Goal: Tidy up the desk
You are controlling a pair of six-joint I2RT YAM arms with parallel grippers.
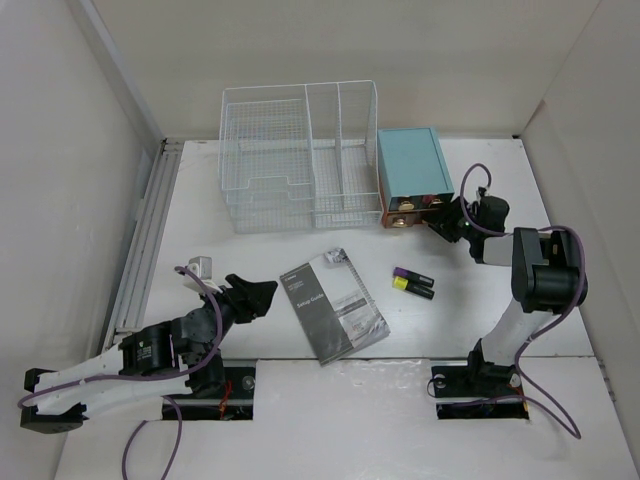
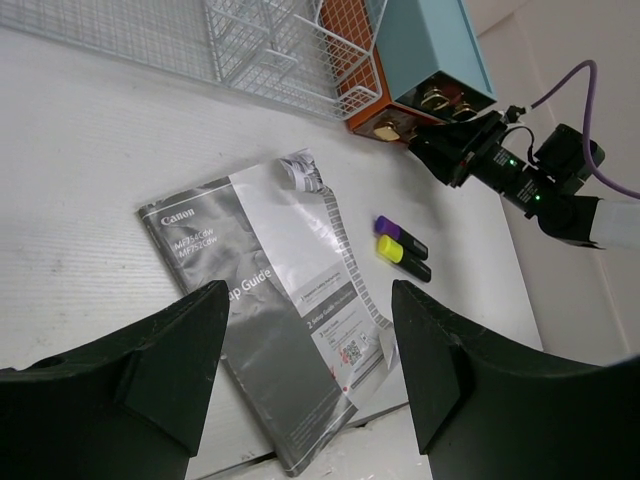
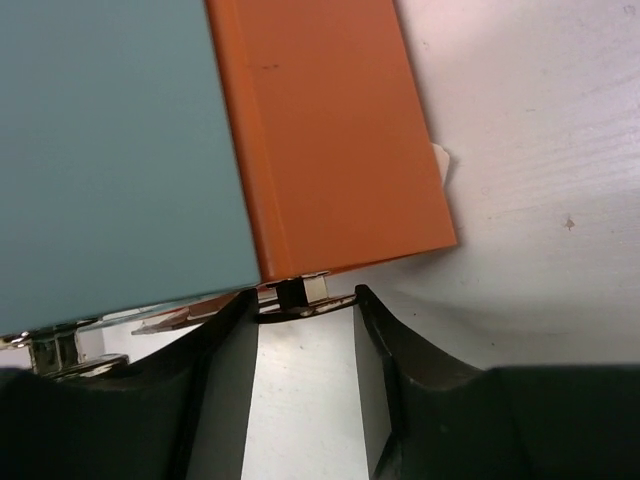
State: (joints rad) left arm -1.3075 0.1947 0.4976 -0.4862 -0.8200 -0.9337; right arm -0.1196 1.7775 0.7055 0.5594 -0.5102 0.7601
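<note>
The white desk (image 1: 200, 215) carries a grey Canon setup guide (image 1: 333, 305) (image 2: 270, 310) at its middle. My left gripper (image 1: 262, 295) (image 2: 310, 300) hovers open just left of the guide with nothing between its fingers. A teal box (image 1: 412, 165) (image 3: 110, 150) with orange drawers (image 3: 330, 130) stands at the back right. My right gripper (image 1: 447, 222) (image 3: 303, 305) is at the box's front, its fingertips touching both ends of a drawer's metal handle (image 3: 300, 297).
A white wire-mesh rack (image 1: 300, 150) (image 2: 250, 40) stands left of the teal box. A purple and a yellow highlighter (image 1: 413, 283) (image 2: 400, 243) lie right of the guide. A small grey camera (image 1: 202, 266) sits on the left arm. Two cutouts (image 1: 225, 385) line the near edge.
</note>
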